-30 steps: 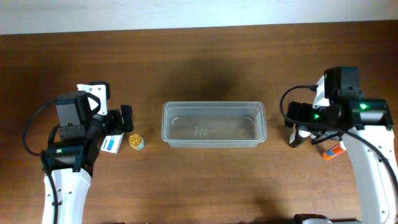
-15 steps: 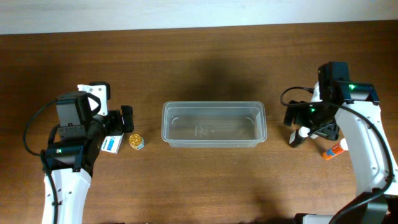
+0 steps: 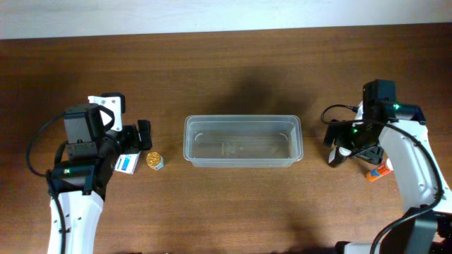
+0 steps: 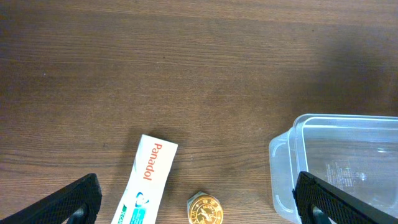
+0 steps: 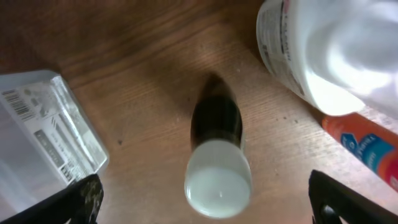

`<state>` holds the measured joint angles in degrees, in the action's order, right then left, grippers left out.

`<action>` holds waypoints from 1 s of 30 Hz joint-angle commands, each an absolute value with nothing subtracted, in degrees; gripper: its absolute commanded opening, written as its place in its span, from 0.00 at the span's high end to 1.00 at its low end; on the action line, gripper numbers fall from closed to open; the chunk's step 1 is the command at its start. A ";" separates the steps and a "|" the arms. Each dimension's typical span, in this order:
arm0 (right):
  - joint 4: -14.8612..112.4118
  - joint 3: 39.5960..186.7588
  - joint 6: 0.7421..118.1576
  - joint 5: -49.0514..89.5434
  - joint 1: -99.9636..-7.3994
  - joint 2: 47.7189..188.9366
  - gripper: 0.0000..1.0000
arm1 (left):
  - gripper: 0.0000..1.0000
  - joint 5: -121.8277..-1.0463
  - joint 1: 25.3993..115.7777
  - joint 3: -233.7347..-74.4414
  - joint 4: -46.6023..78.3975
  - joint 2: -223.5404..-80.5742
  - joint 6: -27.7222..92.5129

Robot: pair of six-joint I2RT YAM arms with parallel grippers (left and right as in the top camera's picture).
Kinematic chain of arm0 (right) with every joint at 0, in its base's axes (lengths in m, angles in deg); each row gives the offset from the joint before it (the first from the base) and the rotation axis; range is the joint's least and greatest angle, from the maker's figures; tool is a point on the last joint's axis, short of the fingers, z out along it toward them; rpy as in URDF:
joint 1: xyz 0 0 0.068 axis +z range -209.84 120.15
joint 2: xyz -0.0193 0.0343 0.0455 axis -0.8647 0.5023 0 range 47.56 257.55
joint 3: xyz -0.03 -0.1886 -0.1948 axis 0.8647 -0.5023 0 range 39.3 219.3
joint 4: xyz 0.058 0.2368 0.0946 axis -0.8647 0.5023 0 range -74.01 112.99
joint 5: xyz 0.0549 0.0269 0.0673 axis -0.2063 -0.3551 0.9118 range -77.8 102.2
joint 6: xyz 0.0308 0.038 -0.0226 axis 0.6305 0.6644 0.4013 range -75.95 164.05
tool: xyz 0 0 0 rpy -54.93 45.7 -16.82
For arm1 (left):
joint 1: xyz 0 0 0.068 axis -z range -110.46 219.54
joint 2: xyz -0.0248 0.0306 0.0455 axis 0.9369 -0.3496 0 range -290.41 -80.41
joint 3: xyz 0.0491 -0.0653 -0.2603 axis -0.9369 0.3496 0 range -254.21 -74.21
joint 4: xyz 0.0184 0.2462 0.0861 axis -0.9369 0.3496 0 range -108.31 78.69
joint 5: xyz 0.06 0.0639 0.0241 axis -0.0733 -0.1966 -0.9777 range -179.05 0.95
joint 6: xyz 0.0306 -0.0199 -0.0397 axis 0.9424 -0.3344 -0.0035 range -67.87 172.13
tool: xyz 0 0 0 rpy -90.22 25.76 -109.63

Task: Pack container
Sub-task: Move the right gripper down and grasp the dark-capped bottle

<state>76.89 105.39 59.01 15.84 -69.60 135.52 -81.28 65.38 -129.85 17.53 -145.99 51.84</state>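
The clear plastic container (image 3: 243,140) sits empty at the table's middle; its corner shows in the left wrist view (image 4: 336,165) and the right wrist view (image 5: 43,137). My left gripper (image 3: 143,134) is open above a white Panadol box (image 3: 128,163) (image 4: 147,180) and a small gold-capped jar (image 3: 155,160) (image 4: 205,209). My right gripper (image 3: 341,144) is open, its fingers either side of a dark bottle with a white cap (image 5: 217,158) (image 3: 340,154).
An orange-and-white tube (image 3: 378,171) (image 5: 364,140) lies right of the dark bottle. A white bottle (image 5: 329,50) fills the right wrist view's upper right. The table's far edge (image 3: 226,32) runs along the top.
My right arm has swung so its gripper is lower and over the dark bottle. The left arm and the other objects have not moved.
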 commanded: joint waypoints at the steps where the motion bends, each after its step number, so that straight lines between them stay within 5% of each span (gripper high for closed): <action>1: 74.88 102.59 58.95 14.92 -69.63 136.06 0.07 | 0.01 -80.23 65.14 -131.05 17.57 -146.08 51.27; 20: 72.11 100.95 58.93 14.88 -69.63 136.06 0.55 | 0.01 -80.23 65.14 -131.05 17.81 -146.08 51.27; 30: 72.11 100.95 58.93 14.88 -69.63 136.06 0.67 | 0.01 -80.26 65.14 -131.05 17.79 -146.08 51.27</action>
<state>72.26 101.30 58.84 15.62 -69.60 135.74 -81.28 65.38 -129.85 17.74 -145.99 51.84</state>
